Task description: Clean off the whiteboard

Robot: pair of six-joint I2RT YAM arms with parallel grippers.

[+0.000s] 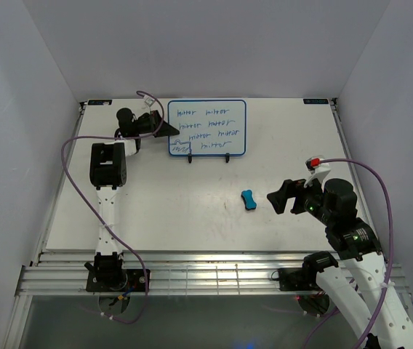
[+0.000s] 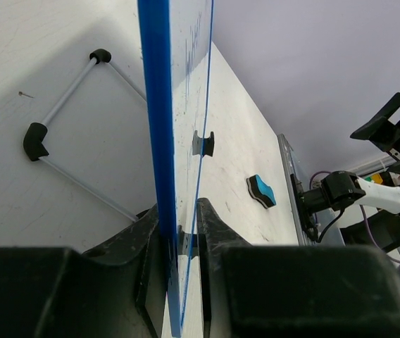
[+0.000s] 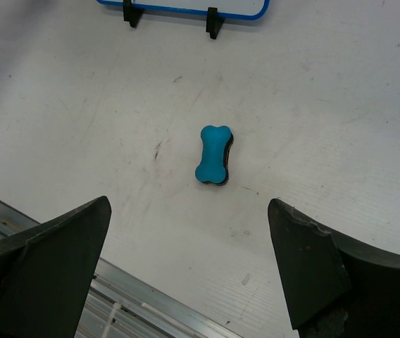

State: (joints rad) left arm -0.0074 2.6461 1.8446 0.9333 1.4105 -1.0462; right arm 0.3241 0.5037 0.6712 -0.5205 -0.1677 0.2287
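Observation:
The whiteboard (image 1: 206,127), white with a blue frame and several lines of blue handwriting, stands upright on a grey wire stand (image 1: 227,157) at the table's far middle. My left gripper (image 1: 170,130) is shut on its left edge. In the left wrist view the blue frame (image 2: 156,105) runs between the fingers (image 2: 180,215). The blue bone-shaped eraser (image 1: 249,200) lies on the table in front of the board. My right gripper (image 1: 278,199) is open and empty just right of it. In the right wrist view the eraser (image 3: 214,155) lies ahead of the wide-open gripper (image 3: 189,211).
The stand's wire legs (image 2: 66,127) lie behind the board. The board's lower edge and stand feet (image 3: 213,14) show at the top of the right wrist view. A metal rail (image 1: 214,273) runs along the table's near edge. Purple cables (image 1: 381,182) trail from both arms.

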